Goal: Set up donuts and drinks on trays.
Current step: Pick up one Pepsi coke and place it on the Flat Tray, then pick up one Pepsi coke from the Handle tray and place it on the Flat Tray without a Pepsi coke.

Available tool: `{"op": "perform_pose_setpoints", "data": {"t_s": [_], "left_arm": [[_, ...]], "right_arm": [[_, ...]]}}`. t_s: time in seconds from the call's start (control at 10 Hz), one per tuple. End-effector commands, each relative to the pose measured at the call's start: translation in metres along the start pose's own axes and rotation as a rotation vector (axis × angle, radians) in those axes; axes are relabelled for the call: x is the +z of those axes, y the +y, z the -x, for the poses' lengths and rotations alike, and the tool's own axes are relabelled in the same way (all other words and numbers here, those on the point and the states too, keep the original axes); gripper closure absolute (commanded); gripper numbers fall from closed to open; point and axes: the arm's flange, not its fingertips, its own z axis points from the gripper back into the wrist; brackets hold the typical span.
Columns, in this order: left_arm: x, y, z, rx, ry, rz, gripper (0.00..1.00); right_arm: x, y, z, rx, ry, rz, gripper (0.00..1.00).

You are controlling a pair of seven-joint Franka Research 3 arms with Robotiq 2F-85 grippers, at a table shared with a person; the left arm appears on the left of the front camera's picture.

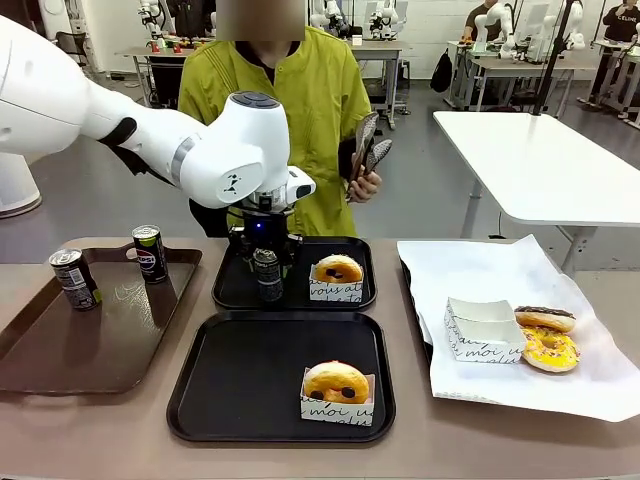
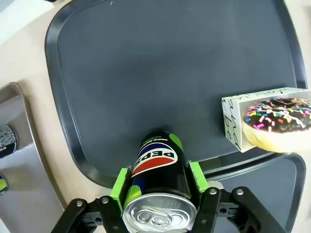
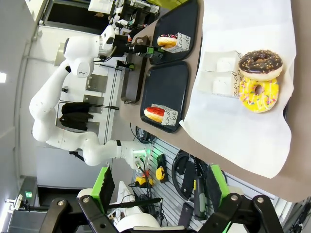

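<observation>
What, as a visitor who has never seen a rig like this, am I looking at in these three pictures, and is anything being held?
These are two white robot arms at a table shared with a person holding tongs. The front picture looks across the table; the other two come from cameras on each wrist. The far tray holds a donut, the near tray another donut. A brown tray carries one spare can and a second spare can. White paper bears a chocolate donut, a yellow donut and an empty sleeve. The left gripper has its pads beside a can standing on the far tray; whether it grips, I cannot tell. The right gripper is open, empty.
</observation>
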Motion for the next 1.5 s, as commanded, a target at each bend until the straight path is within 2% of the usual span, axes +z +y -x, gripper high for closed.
{"op": "perform_pose_setpoints", "data": {"t_s": [0.0,0.2,0.3,0.5,0.8,1.0,1.1,1.4], "left_arm": [[0.002,-0.005,-0.011,0.044,0.028,-0.035,0.0],[0.011,0.002,-0.006,0.058,0.041,-0.011,0.0],[0.032,0.007,0.007,0.053,0.042,0.002,0.17],[0.079,0.02,0.042,0.017,0.046,0.007,0.0],[0.106,0.046,0.093,0.004,0.11,0.016,0.0],[0.114,0.064,0.122,0.006,0.084,0.035,0.0],[0.112,0.04,0.092,0.018,0.101,-0.001,0.0],[0.112,0.04,0.092,0.018,0.101,-0.001,0.0]], "right_arm": [[-0.001,0.001,0.0,0.005,-0.006,-0.007,0.0],[-0.001,0.001,0.0,0.005,-0.006,-0.007,0.0],[-0.001,0.001,0.0,0.005,-0.006,-0.007,0.0],[-0.001,0.001,0.0,0.005,-0.006,-0.007,0.0],[-0.001,0.001,0.0,0.005,-0.006,-0.007,0.0],[-0.001,0.001,0.0,0.005,-0.006,-0.007,0.0],[-0.001,0.001,0.0,0.005,-0.006,-0.007,0.0],[-0.001,0.001,0.0,0.005,-0.006,-0.007,0.0]]}}
